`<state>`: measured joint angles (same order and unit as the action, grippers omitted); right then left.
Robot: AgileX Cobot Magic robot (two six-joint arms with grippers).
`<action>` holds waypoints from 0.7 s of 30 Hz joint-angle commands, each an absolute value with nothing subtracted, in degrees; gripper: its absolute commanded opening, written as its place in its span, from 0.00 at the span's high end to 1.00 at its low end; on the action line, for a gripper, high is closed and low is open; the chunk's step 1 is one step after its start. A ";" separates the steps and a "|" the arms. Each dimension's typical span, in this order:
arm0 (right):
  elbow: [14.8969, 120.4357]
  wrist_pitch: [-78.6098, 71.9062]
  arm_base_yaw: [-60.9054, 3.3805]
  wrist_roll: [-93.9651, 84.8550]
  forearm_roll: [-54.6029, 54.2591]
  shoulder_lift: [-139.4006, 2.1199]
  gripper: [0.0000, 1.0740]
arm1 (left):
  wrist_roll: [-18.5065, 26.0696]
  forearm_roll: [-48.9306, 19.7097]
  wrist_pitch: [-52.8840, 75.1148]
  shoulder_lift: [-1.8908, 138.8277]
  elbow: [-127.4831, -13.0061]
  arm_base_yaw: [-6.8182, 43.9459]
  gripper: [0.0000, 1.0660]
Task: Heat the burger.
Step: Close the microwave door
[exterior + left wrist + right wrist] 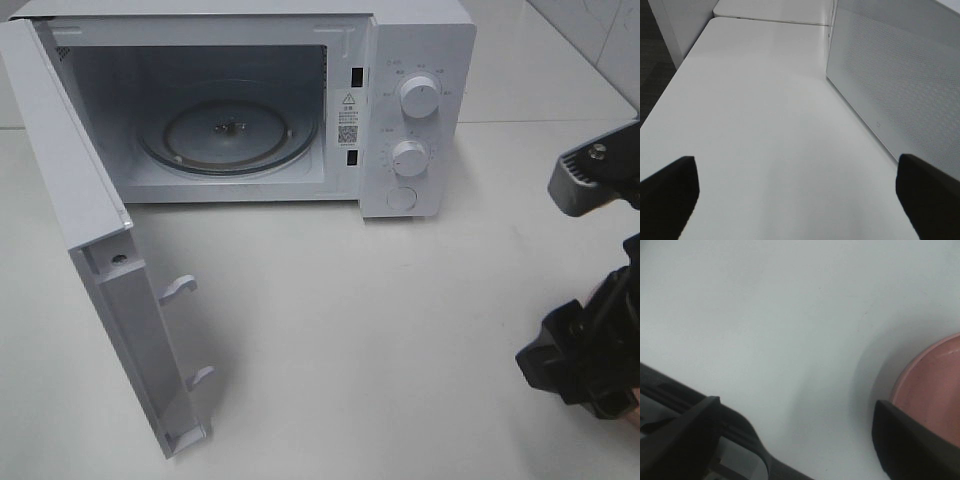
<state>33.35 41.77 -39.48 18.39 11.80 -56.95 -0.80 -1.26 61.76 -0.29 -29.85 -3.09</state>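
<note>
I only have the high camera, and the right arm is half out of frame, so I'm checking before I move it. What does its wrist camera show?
Observer: The right pincer stands open, with nothing between its fingers.
Operator: Any sign of the burger there?
Observer: Only the rim of a pink plate beside one finger; no burger shows on the part in view.
Operator: And the left arm, which I cannot see at all?
Observer: The left pincer is open over bare table, beside a perforated white panel of the microwave.
</note>
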 commanded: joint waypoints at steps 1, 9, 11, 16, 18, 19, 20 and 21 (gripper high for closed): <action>33.46 44.46 -39.53 13.75 8.77 -54.49 0.28 | -0.97 -1.26 61.25 -1.15 -29.68 -3.15 0.06; 33.46 49.27 -39.53 11.06 7.85 -47.04 0.28 | -0.97 -1.26 61.25 -1.15 -29.68 -3.15 0.06; 33.46 51.28 -39.53 11.06 7.91 -44.06 0.29 | -0.97 -1.26 61.25 -1.15 -29.68 -3.15 0.06; 33.40 54.03 -39.53 10.71 7.96 -38.10 0.29 | -0.97 -1.26 61.25 -1.15 -29.68 -3.15 0.06; 33.40 54.89 -39.53 10.71 8.37 -35.35 0.29 | -0.97 -1.26 61.25 -1.15 -29.68 -3.15 0.06; 33.40 55.00 -39.53 10.71 8.48 -33.69 0.29 | -0.97 -1.26 61.25 -1.15 -29.68 -3.15 0.06; 33.40 55.00 -39.53 10.71 8.48 -33.69 0.29 | -0.97 -1.26 61.25 -1.15 -29.68 -3.15 0.06; 33.35 55.12 -39.19 10.66 8.59 -30.83 0.29 | -0.97 -1.26 61.25 -1.15 -29.68 -3.15 0.06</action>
<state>33.35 54.49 -39.25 11.46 8.02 -31.57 -0.80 -1.26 61.76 -0.29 -29.85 -3.09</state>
